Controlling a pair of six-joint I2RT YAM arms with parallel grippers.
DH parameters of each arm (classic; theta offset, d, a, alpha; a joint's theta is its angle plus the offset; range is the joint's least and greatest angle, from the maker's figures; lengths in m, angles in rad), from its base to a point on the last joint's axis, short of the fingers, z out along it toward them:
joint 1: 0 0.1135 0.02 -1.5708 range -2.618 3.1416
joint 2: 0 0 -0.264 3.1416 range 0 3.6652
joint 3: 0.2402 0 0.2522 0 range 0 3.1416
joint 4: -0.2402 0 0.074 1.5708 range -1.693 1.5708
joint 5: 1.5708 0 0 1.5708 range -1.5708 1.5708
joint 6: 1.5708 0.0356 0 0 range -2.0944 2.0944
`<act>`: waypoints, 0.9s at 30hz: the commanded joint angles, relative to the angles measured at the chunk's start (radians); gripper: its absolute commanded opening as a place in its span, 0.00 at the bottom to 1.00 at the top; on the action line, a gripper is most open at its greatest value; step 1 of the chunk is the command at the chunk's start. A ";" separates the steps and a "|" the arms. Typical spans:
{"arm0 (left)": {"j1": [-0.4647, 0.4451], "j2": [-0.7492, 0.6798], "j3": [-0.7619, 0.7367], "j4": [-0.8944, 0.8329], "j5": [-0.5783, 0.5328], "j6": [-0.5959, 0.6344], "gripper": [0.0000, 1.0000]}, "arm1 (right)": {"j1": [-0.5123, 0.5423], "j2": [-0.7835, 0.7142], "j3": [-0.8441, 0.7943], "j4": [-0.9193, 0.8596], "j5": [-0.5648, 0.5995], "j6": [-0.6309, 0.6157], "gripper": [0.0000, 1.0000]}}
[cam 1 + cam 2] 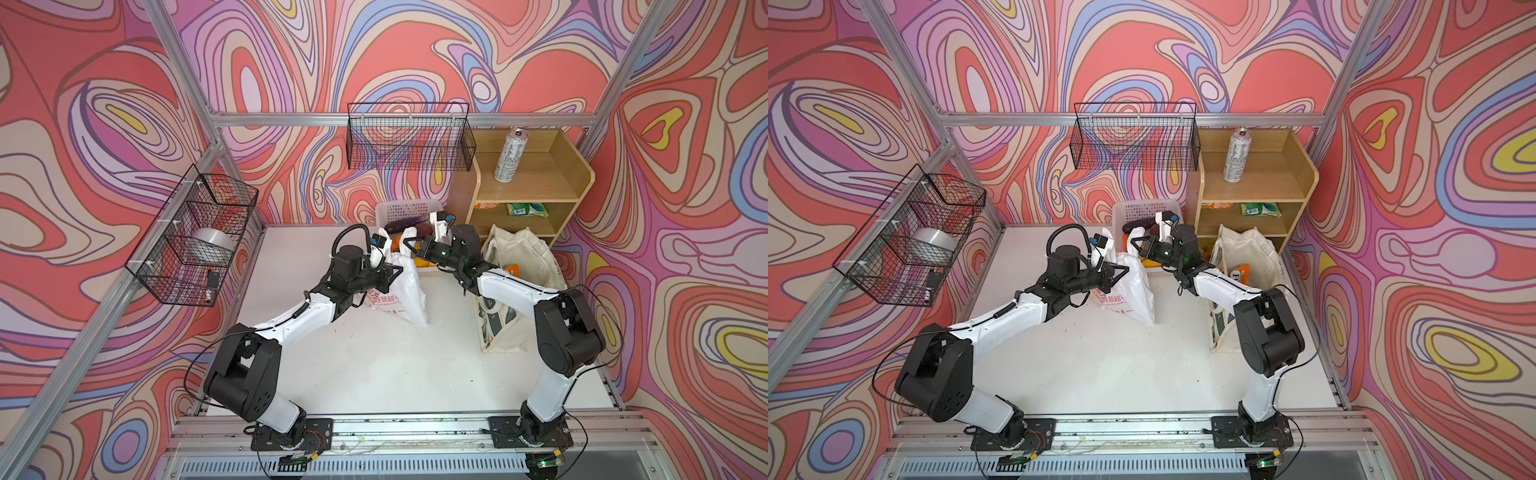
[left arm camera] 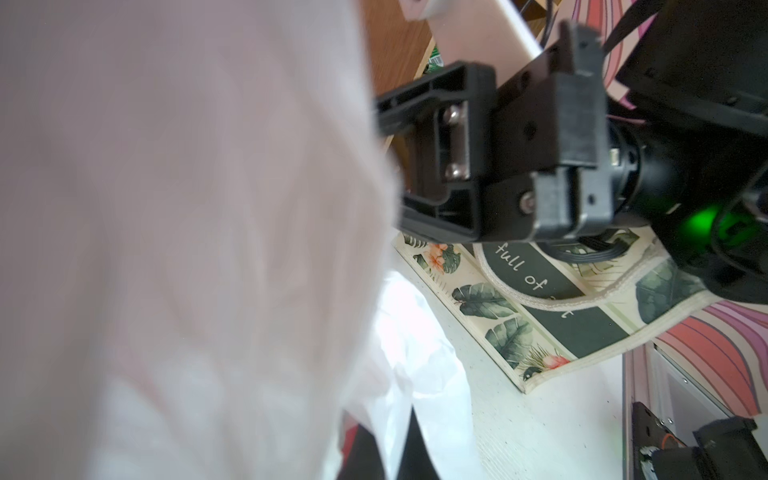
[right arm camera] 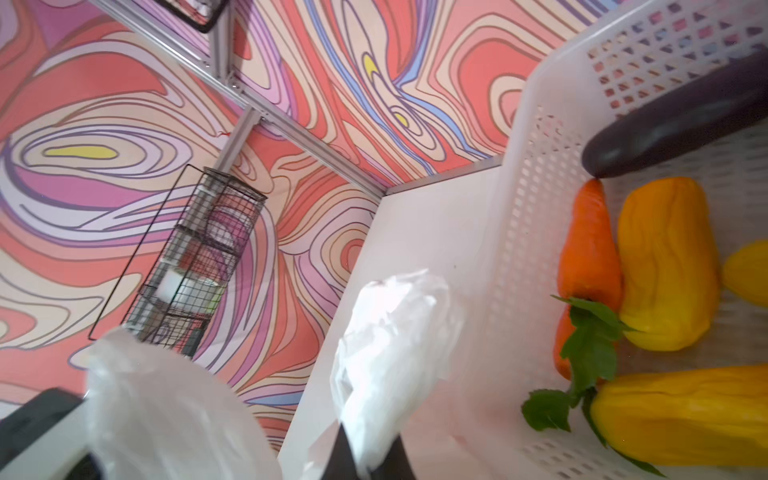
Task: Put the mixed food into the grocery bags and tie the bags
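**Q:** Position of the white carrier bag [image 1: 1133, 295]?

**A:** Upright on the table [image 1: 1100, 374], red print on its side. The left gripper [image 1: 1124, 272] is closed at its upper edge. The right gripper [image 1: 1139, 245] is closed on one raised handle (the rear one).

**Q:** Adjacent items?

**A:** A lattice basket [image 1: 1144, 208] stands directly behind it, holding an eggplant [image 1: 1136, 226]. The canvas tote [image 1: 1246, 249] stands before the shelf unit [image 1: 1266, 191]. One silver can [image 1: 1237, 156] stands on top of the unit.
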 commanded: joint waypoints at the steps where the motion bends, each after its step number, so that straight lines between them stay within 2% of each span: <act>1: 0.019 0.015 0.055 0.015 0.104 -0.009 0.00 | 0.012 -0.101 -0.062 0.096 -0.035 -0.022 0.00; 3: 0.030 0.023 0.071 0.001 0.143 -0.012 0.00 | 0.018 -0.124 -0.079 0.071 -0.043 -0.058 0.00; 7: 0.041 0.039 0.109 -0.046 0.205 -0.001 0.00 | 0.035 -0.124 -0.076 0.038 -0.078 -0.110 0.12; 11: 0.041 0.049 0.131 -0.072 0.232 0.006 0.00 | 0.060 -0.101 -0.053 0.028 -0.088 -0.122 0.19; 15: 0.042 0.054 0.135 -0.084 0.246 0.012 0.00 | 0.081 -0.084 -0.047 0.039 -0.083 -0.121 0.44; 18: 0.041 0.057 0.138 -0.099 0.257 0.022 0.00 | 0.094 -0.084 -0.046 0.038 -0.074 -0.125 0.55; 22: 0.041 0.055 0.141 -0.113 0.261 0.037 0.00 | 0.111 -0.080 -0.022 -0.025 -0.057 -0.166 0.60; 27: 0.042 0.052 0.140 -0.119 0.276 0.055 0.00 | 0.116 -0.067 -0.002 -0.102 -0.025 -0.211 0.61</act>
